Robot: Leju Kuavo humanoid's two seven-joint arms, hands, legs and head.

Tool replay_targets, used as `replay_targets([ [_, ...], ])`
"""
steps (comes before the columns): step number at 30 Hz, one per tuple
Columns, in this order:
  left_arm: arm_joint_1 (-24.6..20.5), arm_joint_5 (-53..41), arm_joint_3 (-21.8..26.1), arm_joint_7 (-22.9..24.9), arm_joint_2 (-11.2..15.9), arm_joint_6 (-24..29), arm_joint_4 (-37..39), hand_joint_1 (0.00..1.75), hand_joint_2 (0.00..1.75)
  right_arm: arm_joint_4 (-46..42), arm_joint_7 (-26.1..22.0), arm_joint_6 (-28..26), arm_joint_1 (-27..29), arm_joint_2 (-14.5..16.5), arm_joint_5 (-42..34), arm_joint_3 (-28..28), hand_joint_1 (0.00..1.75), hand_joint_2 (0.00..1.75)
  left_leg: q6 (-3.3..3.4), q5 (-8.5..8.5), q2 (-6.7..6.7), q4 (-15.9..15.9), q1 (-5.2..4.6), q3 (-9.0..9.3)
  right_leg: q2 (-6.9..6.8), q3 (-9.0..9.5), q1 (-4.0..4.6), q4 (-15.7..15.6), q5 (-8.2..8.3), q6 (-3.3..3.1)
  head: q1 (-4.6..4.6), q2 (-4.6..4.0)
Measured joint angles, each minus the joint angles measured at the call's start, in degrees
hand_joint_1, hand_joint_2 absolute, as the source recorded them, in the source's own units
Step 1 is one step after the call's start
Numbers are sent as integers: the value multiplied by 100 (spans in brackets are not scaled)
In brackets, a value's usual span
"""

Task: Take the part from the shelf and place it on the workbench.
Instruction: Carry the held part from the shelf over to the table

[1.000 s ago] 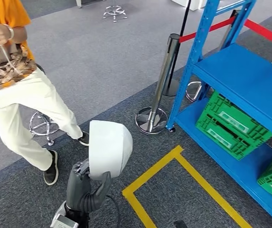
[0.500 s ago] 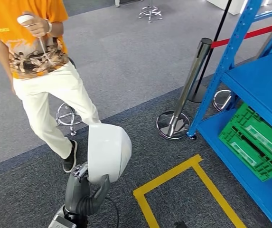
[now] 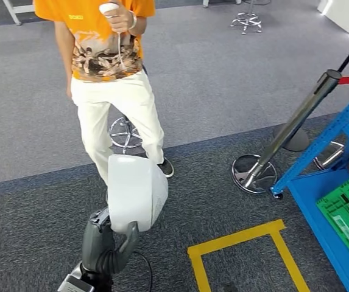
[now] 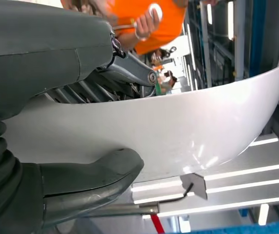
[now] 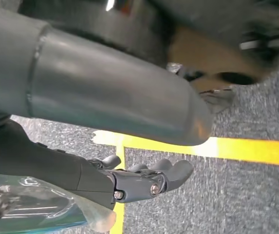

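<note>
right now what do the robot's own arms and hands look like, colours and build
The left hand is dark grey with a ribbed, bellows-like wrist cover, a thick smooth grey thumb and darker linked fingers with small metal pins. Its forearm end is silver-white with a thin black cable looping beside it. The right hand matches: smooth grey thumb, dark jointed fingers with visible screws.

The robot's left arm rises from the lower edge of the head view, its left hand (image 3: 100, 242) raised and gripping the lower edge of a white curved shell part (image 3: 134, 193), thumb pressed on one face and darker fingers behind the other. The right hand (image 5: 145, 178) hangs toward the floor, holding nothing, fingers loosely extended.
</note>
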Motion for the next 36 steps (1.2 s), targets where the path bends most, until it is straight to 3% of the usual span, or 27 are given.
replay_targets([
  [1,2,0,0,0,-1,-5,0,175,175,1,1,1,14,0,2,0,0,0,3,-1,-88,1,-9,5,19,-129,3,155,28,-10,-1,0],
  [2,2,1,1,0,-2,-9,0,175,175,1,1,2,24,0,5,0,0,0,3,-1,-179,2,-16,15,35,-157,6,86,173,-25,-1,0],
  [3,1,3,1,0,-4,-12,0,175,175,1,-2,2,30,0,8,0,0,0,2,-2,-266,3,-18,28,74,-75,8,-202,409,-45,-1,0],
  [5,-9,4,2,0,-10,-28,0,175,175,2,-8,4,31,0,9,1,0,0,-10,-6,-421,14,-19,38,328,200,-3,-966,835,-89,-2,0],
  [7,-26,4,1,0,-14,-62,0,175,175,2,-17,11,26,0,7,2,0,0,-56,4,-554,29,-8,1,521,386,-7,-1368,949,-115,-4,0],
  [9,-42,3,0,4,-15,-107,0,175,175,2,-47,74,15,-3,4,2,0,0,-130,34,-679,24,11,-38,443,450,6,-1428,939,-143,-5,0],
  [10,-54,0,-1,10,-15,-133,1,175,175,2,-76,121,9,-10,-1,1,0,0,-163,22,-648,40,10,-52,374,471,3,-1462,959,-170,-8,0],
  [12,-122,-8,-9,24,-21,-179,10,175,175,1,-143,215,3,-29,-17,-2,0,0,-224,-160,-378,320,-6,-176,211,524,-11,-1536,991,-233,-38,0],
  [14,-193,-17,-21,38,-32,-206,36,175,175,1,-175,263,8,-50,-44,-2,0,0,-280,-504,-63,998,14,-489,37,551,-6,-1556,984,-268,-68,0],
  [16,-226,-16,-29,62,-43,-229,80,175,175,1,-181,291,23,-69,-83,-3,0,0,-329,-670,31,1533,64,-746,-141,561,-1,-1554,965,-270,-70,0],
  [17,-243,-15,-32,74,-50,-239,109,175,175,1,-180,304,27,-78,-96,-3,0,0,-349,-604,59,1528,91,-739,-225,568,-1,-1553,955,-262,-70,0],
  [18,-269,-16,-37,89,-61,-248,139,175,175,1,-171,320,26,-84,-103,-4,0,0,-363,-447,103,1306,114,-620,-302,581,-3,-1551,943,-246,-70,0],
  [20,-334,-26,-51,110,-96,-243,193,175,175,1,-126,355,23,-96,-101,-4,0,0,-374,-119,366,564,114,-218,-433,620,10,-1542,905,-189,-73,0],
  [22,-372,-35,-67,130,-134,-204,232,175,175,1,-64,378,24,-110,-80,-4,0,0,-311,-23,590,112,76,11,-549,654,42,-1530,859,-119,-67,0],
  [23,-373,-29,-70,135,-143,-175,244,175,175,1,-44,384,23,-115,-64,-4,0,0,-268,-50,604,62,48,22,-613,671,54,-1530,842,-88,-60,0],
  [25,-347,-4,-65,134,-145,-129,251,175,175,1,-22,386,8,-116,-30,-4,0,0,-175,-41,458,44,44,3,-695,702,34,-1528,801,-25,-45,0],
  [27,-336,4,-60,125,-145,-107,251,175,175,-1,-27,386,-6,-117,-5,-3,0,0,-95,-23,313,26,58,3,-459,589,5,-1273,606,21,-20,0],
  [29,-331,-3,-59,118,-150,-97,251,175,175,-1,-48,382,0,-118,9,-2,0,0,-41,-16,162,22,58,2,-110,236,-4,-558,255,23,14,0],
  [31,-305,-5,-54,118,-147,-91,251,175,175,-1,-79,372,20,-118,18,-1,0,0,-20,-15,-7,23,35,3,5,-139,0,96,77,2,20,0],
  [32,-285,-2,-48,118,-143,-91,251,175,175,-1,-96,362,30,-118,21,1,0,0,-18,-15,-99,25,24,7,23,-215,4,155,148,-15,20,0],
  [33,-266,2,-43,118,-137,-91,251,175,175,-1,-110,345,36,-119,26,1,0,0,-17,-15,-189,27,16,14,50,-180,9,-22,333,-40,19,0],
  [35,-236,5,-33,118,-124,-86,251,175,175,-1,-120,249,35,-124,61,2,0,0,-22,-14,-355,30,8,27,254,94,15,-758,781,-98,20,0],
  [36,-225,5,-31,118,-117,-81,251,175,175,0,-115,183,34,-126,89,2,0,0,-33,-15,-427,39,6,23,387,239,9,-1106,914,-118,18,0],
])
